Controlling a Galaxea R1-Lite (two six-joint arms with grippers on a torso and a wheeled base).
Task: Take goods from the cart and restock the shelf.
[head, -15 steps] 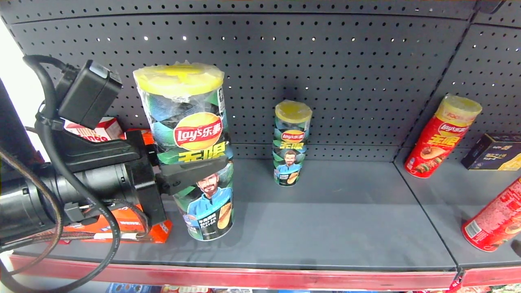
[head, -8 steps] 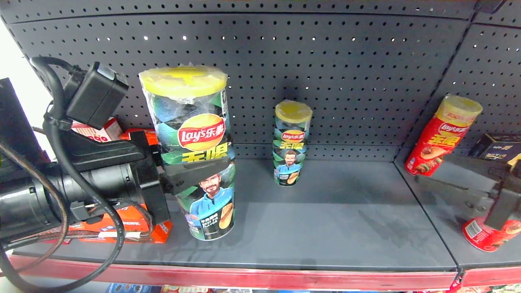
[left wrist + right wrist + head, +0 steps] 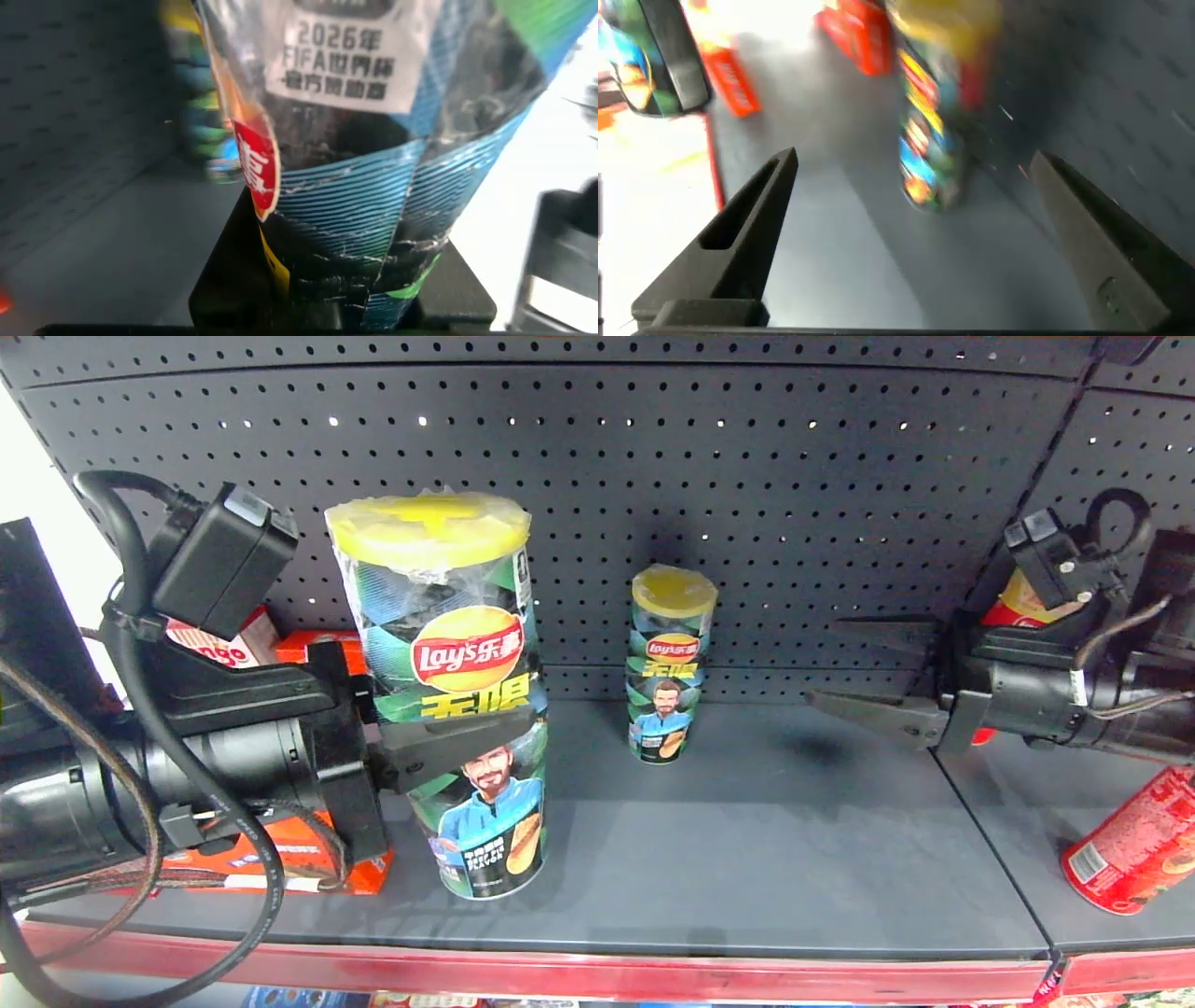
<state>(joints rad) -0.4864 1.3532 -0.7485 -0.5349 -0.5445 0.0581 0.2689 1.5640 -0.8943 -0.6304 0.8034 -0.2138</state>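
Head view: left pincer is clamped across the middle of the big green chip can, left of centre. The can is upright with a slight lean, and its base is low over the front of the shelf. I can't tell if it is actually seated.

My read of the step is placing this can. Get the base flat on the shelf before letting go, and square out the lean. Keep it off the red front lip and the orange box just beside it at lower left. Then part the fingers only a little and back straight out so the near finger doesn't drag the wrap.

A second green can stands mid-frame against the pegboard, well apart from the held one. Right pincer is at mid-right, spread and holding nothing. A red can stands upright at lower right.

Left wrist view: the held can sits dead centre, its film wrap crinkled at the grip line. Don't squeeze harder, since the tube looks thin-walled.

Right wrist view: the fingers are wide apart, with the blurred second can between them at upper centre, not touched.

Containers: both green cans have yellow lids on and film over the top, so the contents can't be seen.
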